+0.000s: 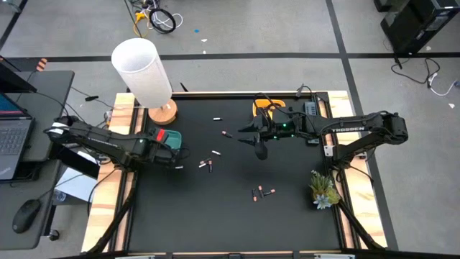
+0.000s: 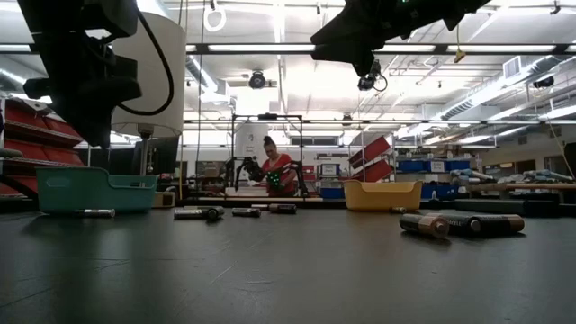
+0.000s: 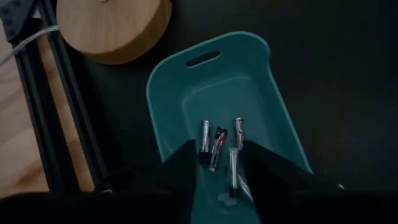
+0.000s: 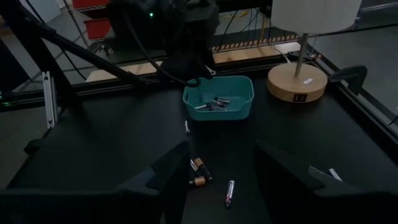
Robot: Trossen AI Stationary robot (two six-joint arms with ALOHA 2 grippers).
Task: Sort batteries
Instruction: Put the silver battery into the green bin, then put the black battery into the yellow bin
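Note:
The teal bin [image 3: 273, 106] stands at the table's left, beside the lamp's wooden base, with several batteries [image 3: 214, 143] lying on its floor. My left gripper [image 3: 217, 177] hangs open just above the bin's near part, nothing between its fingers. Other batteries lie loose on the black table: a pair at the middle left [image 1: 205, 165], three nearer the front [image 1: 264, 192], and single ones farther back [image 1: 225, 134]. My right gripper [image 1: 260, 150] hovers open above the table's middle, well clear of the batteries [image 4: 198, 171] below it. An orange bin [image 1: 267, 106] stands at the far edge.
A white-shaded lamp [image 1: 144, 68] on a round wooden base [image 3: 115, 25] stands at the far left, right beside the teal bin. A green plant sprig [image 1: 323, 188] sits by the right edge. A person shows in the room beyond the table [image 2: 279, 171].

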